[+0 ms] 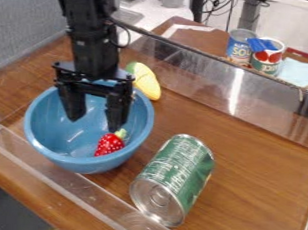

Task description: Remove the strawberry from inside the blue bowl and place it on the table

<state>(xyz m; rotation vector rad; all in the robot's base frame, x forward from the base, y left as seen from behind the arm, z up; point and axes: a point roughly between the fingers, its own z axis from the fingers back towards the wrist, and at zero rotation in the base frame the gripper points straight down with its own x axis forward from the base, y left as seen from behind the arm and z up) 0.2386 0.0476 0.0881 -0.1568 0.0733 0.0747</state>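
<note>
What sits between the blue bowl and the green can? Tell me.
Nothing: in the camera view only bare table shows in the narrow gap between the blue bowl and the green can.

Arm vertical, tool [93, 106] pointing down, jaws spread wide.

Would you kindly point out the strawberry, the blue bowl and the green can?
strawberry [111, 144], camera view, its red body.
blue bowl [47, 144], camera view, near-left rim.
green can [180, 166], camera view, its labelled side.

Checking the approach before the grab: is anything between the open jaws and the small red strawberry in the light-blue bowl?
Nothing visible. The gripper hangs open inside the blue bowl, left of the strawberry, with only bare bowl between them.
</note>
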